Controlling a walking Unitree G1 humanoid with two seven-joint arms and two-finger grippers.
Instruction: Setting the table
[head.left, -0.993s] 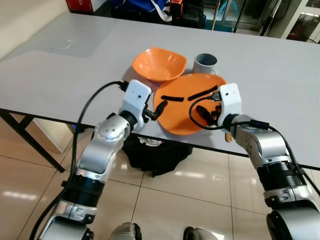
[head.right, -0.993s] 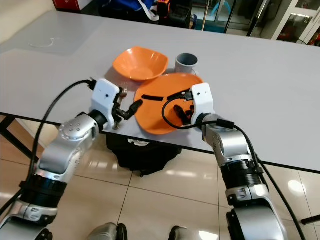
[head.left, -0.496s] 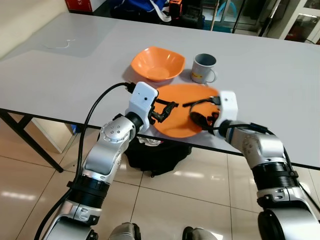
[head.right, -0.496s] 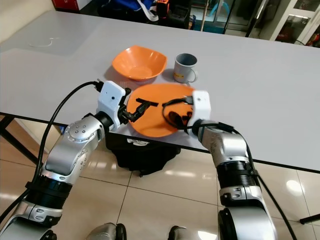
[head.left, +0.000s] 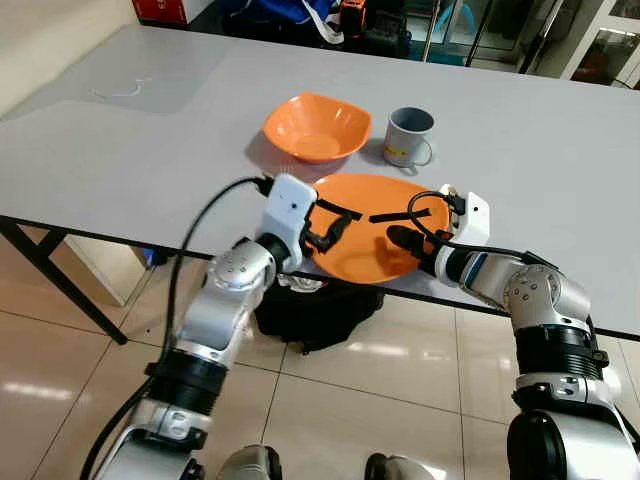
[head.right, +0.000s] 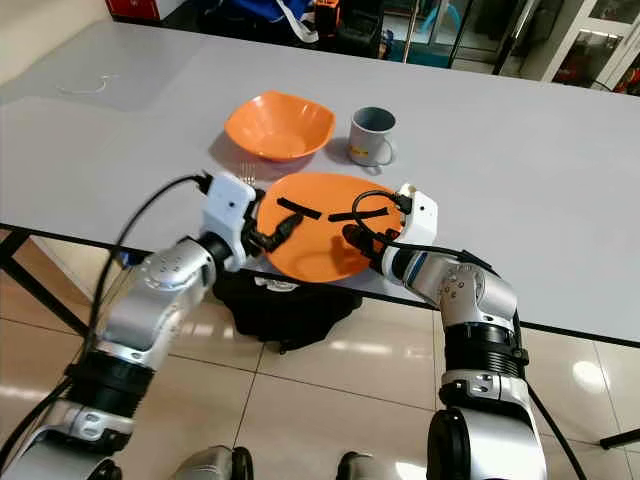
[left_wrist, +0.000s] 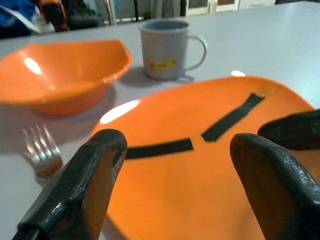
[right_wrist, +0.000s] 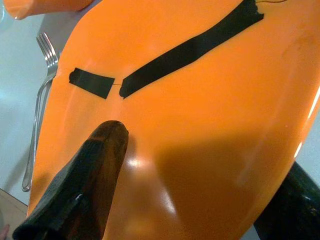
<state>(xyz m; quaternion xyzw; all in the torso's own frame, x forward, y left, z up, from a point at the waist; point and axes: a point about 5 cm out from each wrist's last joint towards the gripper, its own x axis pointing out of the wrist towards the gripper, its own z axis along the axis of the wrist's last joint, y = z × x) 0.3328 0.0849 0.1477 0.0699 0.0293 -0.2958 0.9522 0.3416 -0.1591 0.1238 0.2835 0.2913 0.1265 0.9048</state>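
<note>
Orange plate (head.left: 372, 225), two strips of black tape across its face, sits at the near edge of the grey table (head.left: 130, 150), centre of the head views, slightly overhanging the edge.

Right gripper (head.left: 418, 247): fingers spread around the plate's right rim. In the right wrist view one finger (right_wrist: 85, 175) lies over the plate's upper face, the other shows at the lower right corner of the frame, beyond the rim. Plate edge sits between them; whether they press on it, cannot tell.

Left gripper (head.left: 328, 233): at the plate's left rim, centre-left of the head views. Fingers parted wide; left wrist view shows both fingertips (left_wrist: 95, 165) apart with the plate surface seen between them. Holding nothing. Contact with the rim cannot be judged.

Orange bowl (head.left: 316, 127) stands behind the plate, upper centre of frame. Grey mug (head.left: 408, 136) just right of the bowl, handle to the right. Fork (left_wrist: 42, 154) lies on the table beside the plate's left edge, tines toward the bowl.
</note>
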